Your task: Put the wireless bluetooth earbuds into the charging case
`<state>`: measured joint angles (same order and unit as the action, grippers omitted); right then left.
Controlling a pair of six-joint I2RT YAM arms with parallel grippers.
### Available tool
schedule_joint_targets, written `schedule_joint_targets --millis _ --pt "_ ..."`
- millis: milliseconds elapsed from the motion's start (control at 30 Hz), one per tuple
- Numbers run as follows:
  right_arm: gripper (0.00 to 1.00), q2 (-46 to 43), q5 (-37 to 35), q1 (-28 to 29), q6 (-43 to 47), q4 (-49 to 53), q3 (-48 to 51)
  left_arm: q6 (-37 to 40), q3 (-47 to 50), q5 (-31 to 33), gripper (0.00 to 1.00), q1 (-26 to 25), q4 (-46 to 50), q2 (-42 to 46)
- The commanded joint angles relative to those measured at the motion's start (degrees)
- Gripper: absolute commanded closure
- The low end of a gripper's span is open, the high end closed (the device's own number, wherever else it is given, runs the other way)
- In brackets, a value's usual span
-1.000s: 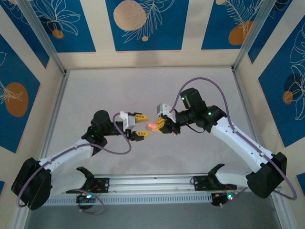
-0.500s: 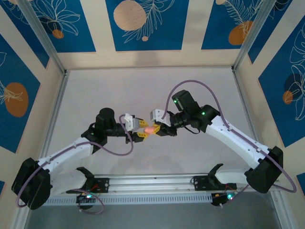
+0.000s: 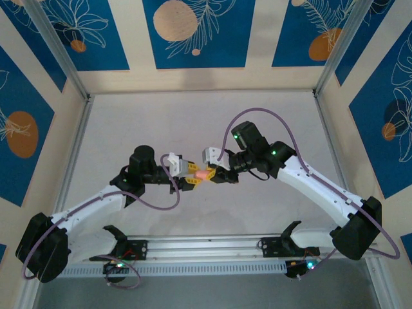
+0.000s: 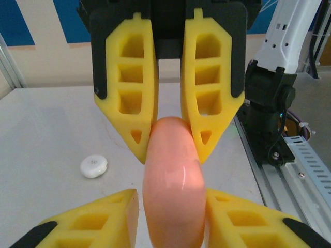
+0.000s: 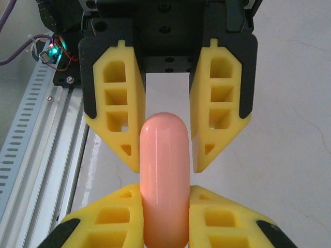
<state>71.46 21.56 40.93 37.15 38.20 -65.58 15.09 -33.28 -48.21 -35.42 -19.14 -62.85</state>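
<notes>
The salmon-pink charging case (image 3: 201, 174), lid closed, hangs above the table centre between both grippers. My right gripper (image 5: 165, 192) is shut on one end of the case (image 5: 164, 170), both pads pressed against it. My left gripper (image 4: 170, 197) straddles the other end of the case (image 4: 172, 186). One of its fingers (image 4: 227, 212) touches the case and a thin gap shows at the other, so it stands open. In the top view the left gripper (image 3: 192, 175) and right gripper (image 3: 212, 173) face each other tip to tip. The earbuds are out of view.
A white round puck (image 4: 93, 166) lies on the table beyond the case, toward the left in the left wrist view. The metal rail (image 3: 206, 248) runs along the near edge below the grippers. Open tabletop (image 3: 193, 122) spreads behind them.
Over the last second the arms came together: the right gripper carried the case leftward and the left gripper slid its open fingers around it. Almost nothing moved in the last half second.
</notes>
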Motion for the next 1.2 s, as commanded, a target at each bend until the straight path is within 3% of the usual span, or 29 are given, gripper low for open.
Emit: schedule_joint_targets --millis 0,200,333,400,833,1167 --pt "0.88 -0.28 0.59 0.38 0.56 -0.12 -0.82 -0.89 -0.98 -1.55 0.64 -0.19 -2.31 -0.26" --pt "0.88 -0.69 0.65 0.28 0.23 -0.79 -0.73 -0.30 -1.00 -1.02 0.74 -0.19 -1.38 -0.05" --pt "0.70 -1.39 -0.27 -0.62 -2.50 -3.97 0.51 0.04 -1.33 -1.25 0.76 -0.19 -0.57 -0.08" --pt "0.66 -1.76 -0.98 -1.31 -3.63 -5.49 1.13 -0.02 -1.29 -1.52 0.77 -0.19 -0.73 0.01" --pt "0.63 -3.87 -1.08 -8.46 -11.66 -11.19 2.74 -0.10 -1.09 -0.70 0.78 -0.26 -0.46 0.67" --pt "0.58 -7.05 4.34 -11.82 -22.59 -15.59 3.65 -6.21 0.51 9.76 0.79 2.13 -3.04 0.10"
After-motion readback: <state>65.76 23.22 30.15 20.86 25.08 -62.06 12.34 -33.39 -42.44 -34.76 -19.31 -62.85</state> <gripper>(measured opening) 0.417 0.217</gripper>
